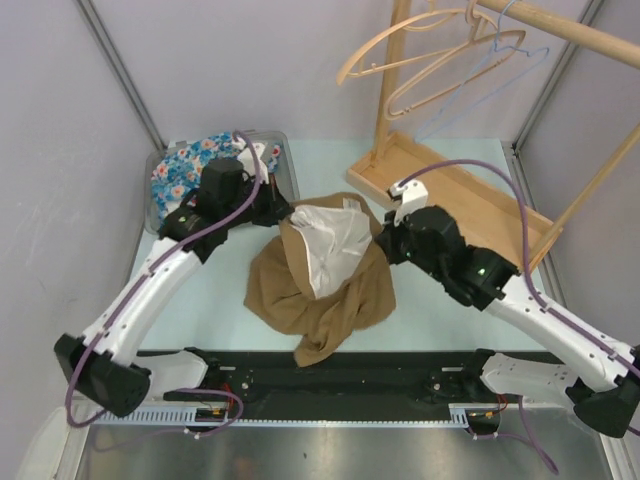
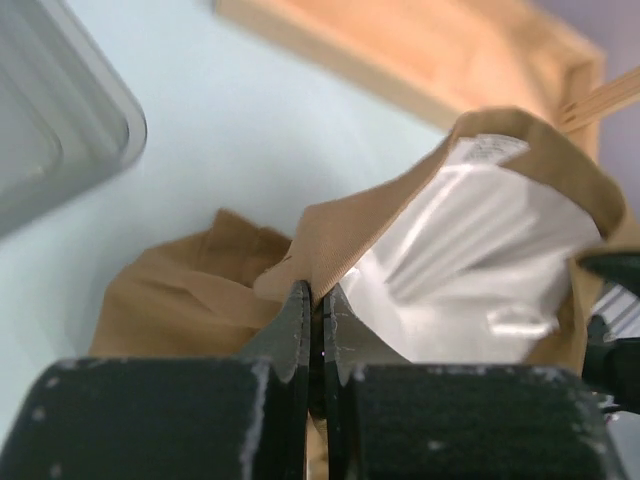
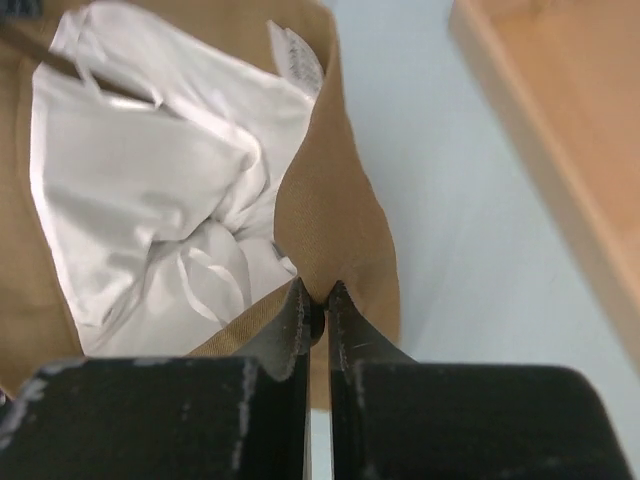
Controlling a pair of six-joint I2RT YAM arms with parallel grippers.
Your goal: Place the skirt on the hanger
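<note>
Pale table; skirt (lining up) in left gripper, right gripper

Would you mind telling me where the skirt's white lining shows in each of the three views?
Top external: the white lining is at centre, inside the brown skirt.
Left wrist: right of centre.
Right wrist: upper left.
Shared landmark: the wooden base, right of the lining from above, along the top in the left wrist view, upper right in the right wrist view.
</note>
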